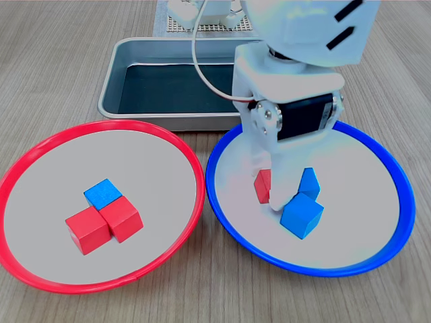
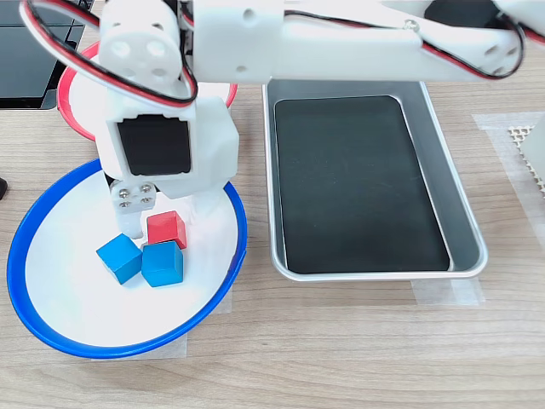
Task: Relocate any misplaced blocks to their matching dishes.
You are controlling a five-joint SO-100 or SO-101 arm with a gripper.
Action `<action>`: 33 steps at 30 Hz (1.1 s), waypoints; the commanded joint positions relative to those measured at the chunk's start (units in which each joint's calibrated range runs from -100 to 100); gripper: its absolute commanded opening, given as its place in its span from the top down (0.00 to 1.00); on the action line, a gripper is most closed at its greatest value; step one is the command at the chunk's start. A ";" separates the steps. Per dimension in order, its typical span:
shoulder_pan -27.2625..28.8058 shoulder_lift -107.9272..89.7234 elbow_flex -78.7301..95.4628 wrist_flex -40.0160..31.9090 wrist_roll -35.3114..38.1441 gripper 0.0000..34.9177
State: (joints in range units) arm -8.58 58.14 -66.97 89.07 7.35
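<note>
On the wood-grain desk (image 1: 60,74) we record two round shallow dishes side by side: a red-rimmed dish (image 1: 40,145) at the first exterior view's left and a blue-rimmed dish (image 1: 377,148) at its right, both with pale grey insides. In the red-rimmed dish we count three cubes clustered near the middle: two red cubes (image 1: 87,230) touching one another, the second red cube (image 1: 124,217) just to the right of the first in the first exterior view, and one blue cube (image 1: 104,194) touching them on the far side. In the blue-rimmed dish we count three more: a red cube (image 2: 166,228) and two blue cubes, the nearer blue cube (image 1: 302,215) and the farther blue cube (image 1: 310,183), all close together; in the second exterior view the pair of blue cubes sit side by side in front of the red one, touching it. We list the white arm's hand (image 2: 162,223) as lowered into the blue-rimmed dish, its fingers (image 2: 129,221) standing on either side of the red cube there; we note the jaws close about that cube, though we cannot tell whether they press it or merely flank it. Behind the dishes we enter a rectangular metal tray (image 1: 128,50) with a dark inside, and a thin red-and-white cable (image 1: 205,74) looping from the arm across it
</note>
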 commanded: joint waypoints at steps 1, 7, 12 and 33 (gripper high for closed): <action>-0.50 -0.44 -2.44 -0.13 -0.20 0.61; -0.59 0.58 -3.26 -0.21 -0.05 0.64; -1.16 0.92 -3.63 -0.30 0.00 0.69; -1.72 -1.89 -3.99 -0.30 0.49 0.99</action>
State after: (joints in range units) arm -10.00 59.68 -69.42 89.07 7.35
